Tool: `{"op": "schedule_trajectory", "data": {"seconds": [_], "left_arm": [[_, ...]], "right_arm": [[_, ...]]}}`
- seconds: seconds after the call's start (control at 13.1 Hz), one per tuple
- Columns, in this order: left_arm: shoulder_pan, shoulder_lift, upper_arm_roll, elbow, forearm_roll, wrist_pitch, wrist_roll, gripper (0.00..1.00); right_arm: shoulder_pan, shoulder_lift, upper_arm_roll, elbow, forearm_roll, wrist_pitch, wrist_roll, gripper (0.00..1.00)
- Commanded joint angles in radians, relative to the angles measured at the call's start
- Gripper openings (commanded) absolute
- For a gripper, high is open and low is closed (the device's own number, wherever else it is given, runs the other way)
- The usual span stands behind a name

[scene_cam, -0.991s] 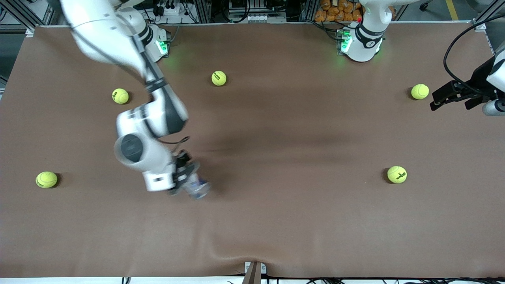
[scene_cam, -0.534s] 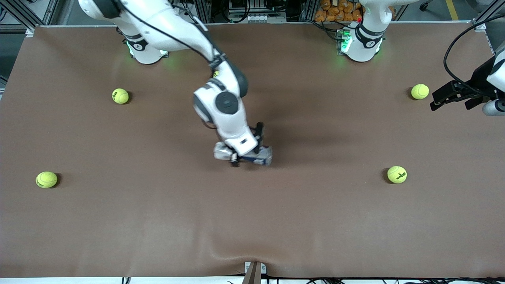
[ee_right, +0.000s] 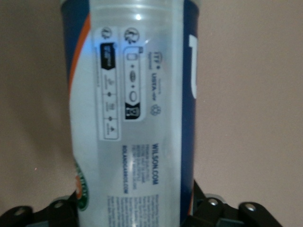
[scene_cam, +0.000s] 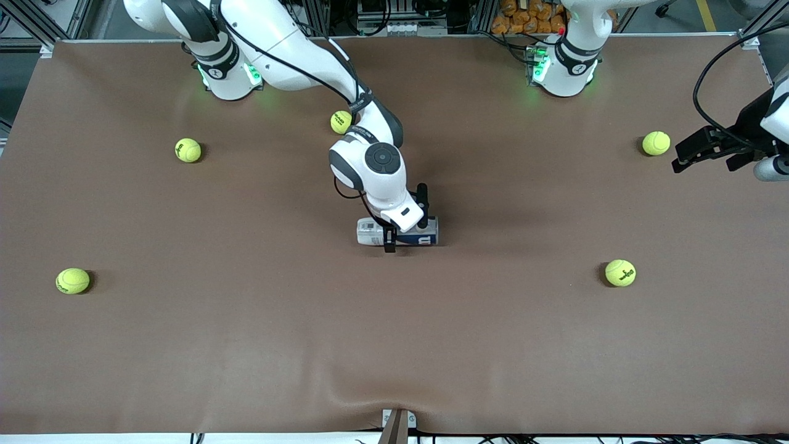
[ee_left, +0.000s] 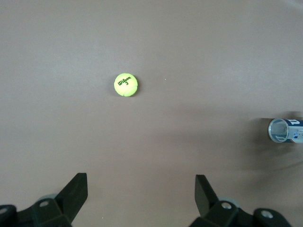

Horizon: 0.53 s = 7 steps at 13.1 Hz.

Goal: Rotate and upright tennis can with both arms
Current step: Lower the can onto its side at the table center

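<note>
The tennis can [scene_cam: 426,237] lies on its side on the brown cloth at the middle of the table, its white part toward the right arm's end and its dark-blue "W" part toward the left arm's end. My right gripper [scene_cam: 405,219] is down over it, open, one finger on each side of the can's body [ee_right: 132,118]. The right gripper [ee_right: 137,210] only flanks the can. My left gripper [scene_cam: 678,157] waits in the air at the left arm's end of the table, open and holding nothing [ee_left: 140,189]. Its wrist view shows the can's open silver rim [ee_left: 279,130].
Several yellow tennis balls lie around the cloth: one [scene_cam: 341,121] just by the right arm's forearm, one [scene_cam: 656,143] beside the left gripper, one [scene_cam: 620,272] nearer the camera. A wrinkle [scene_cam: 345,385] runs along the cloth's near edge.
The right arm has swung the can from near the right arm's end to the middle of the table and set it down lying flat. Its fingers have spread apart. The left arm has not moved.
</note>
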Motion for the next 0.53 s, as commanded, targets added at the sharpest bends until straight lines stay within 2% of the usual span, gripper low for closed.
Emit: {"op": "schedule_trajectory", "data": {"seconds": [0.0,0.3,0.46], "left_arm": [[0.010,-0.008,-0.012,0.004,0.019,-0.013,0.008,1.00],[0.015,-0.008,-0.011,0.003,0.019,-0.018,0.011,1.00],[0.010,-0.009,-0.012,0.003,0.019,-0.018,0.010,1.00]], "right_arm": [[0.011,-0.064,-0.007,0.004,-0.011,-0.079,-0.013,1.00],[-0.009,-0.214,-0.016,0.006,-0.002,-0.243,-0.001,1.00],[-0.082,-0.274,-0.022,0.006,0.000,-0.286,-0.001,1.00]]}}
